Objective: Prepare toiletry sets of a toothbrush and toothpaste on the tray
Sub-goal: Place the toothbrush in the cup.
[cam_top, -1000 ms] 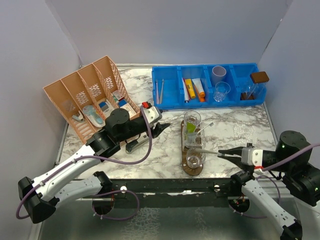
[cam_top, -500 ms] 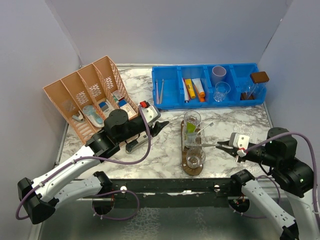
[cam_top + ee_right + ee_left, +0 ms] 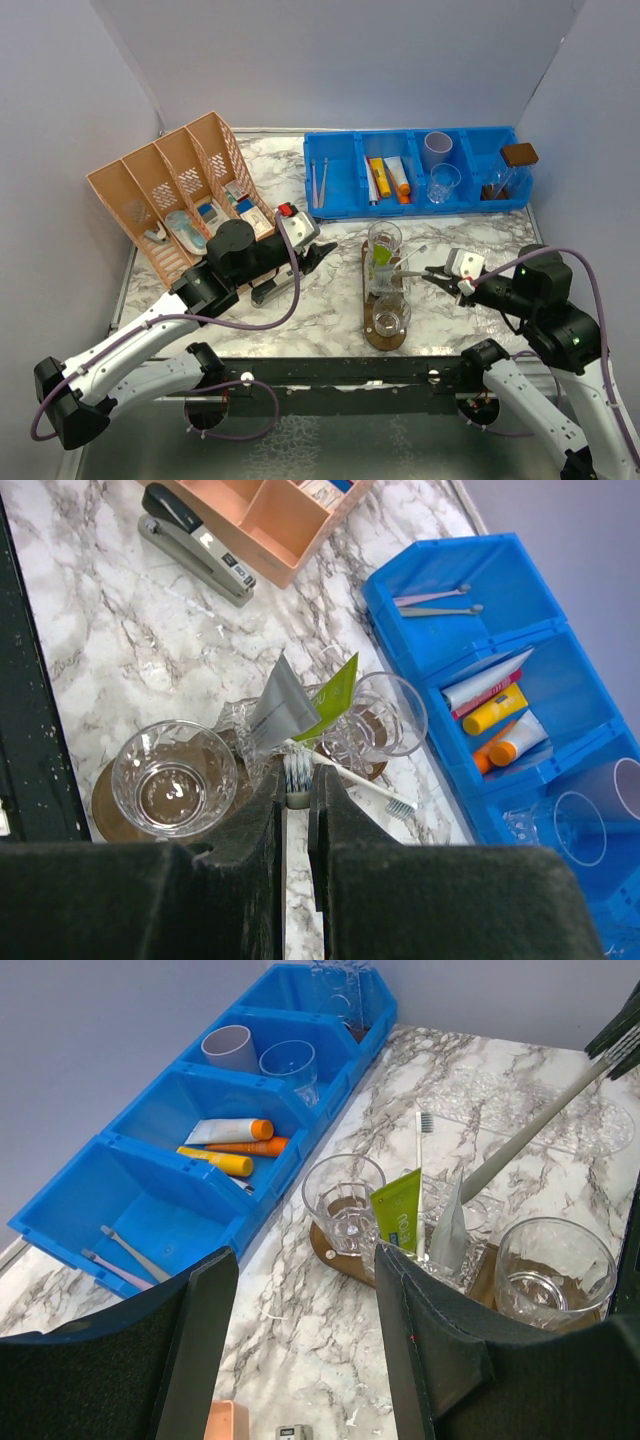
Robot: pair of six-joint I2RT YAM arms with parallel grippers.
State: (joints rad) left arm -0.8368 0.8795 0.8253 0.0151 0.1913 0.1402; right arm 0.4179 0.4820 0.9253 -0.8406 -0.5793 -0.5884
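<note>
The dark wooden tray (image 3: pixel 372 336) carries three clear tumblers in a row. The middle tumbler (image 3: pixel 386 277) holds a lime green tube (image 3: pixel 337 694), a grey tube (image 3: pixel 277 707) and a pale toothbrush (image 3: pixel 368 783). Both the near tumbler (image 3: pixel 174 779) and the far tumbler (image 3: pixel 391 712) are empty. My right gripper (image 3: pixel 431 271) is shut on a second toothbrush (image 3: pixel 298 778), whose bristled head pokes out at the fingertips beside the middle tumbler's rim. In the left wrist view its handle (image 3: pixel 545 1118) slants down to that tumbler. My left gripper (image 3: pixel 322 256) hangs open left of the tray, holding nothing.
A blue compartmented bin (image 3: pixel 344 203) at the back holds spare toothbrushes (image 3: pixel 118 1257), orange and yellow tubes (image 3: pixel 388 178) and more cups (image 3: pixel 442 184). An orange divided basket (image 3: pixel 130 205) stands at the back left. A stapler (image 3: pixel 192 536) lies under my left arm.
My right gripper has carried the toothbrush down and away from the near tumbler to the middle tumbler. The left arm has stayed put.
</note>
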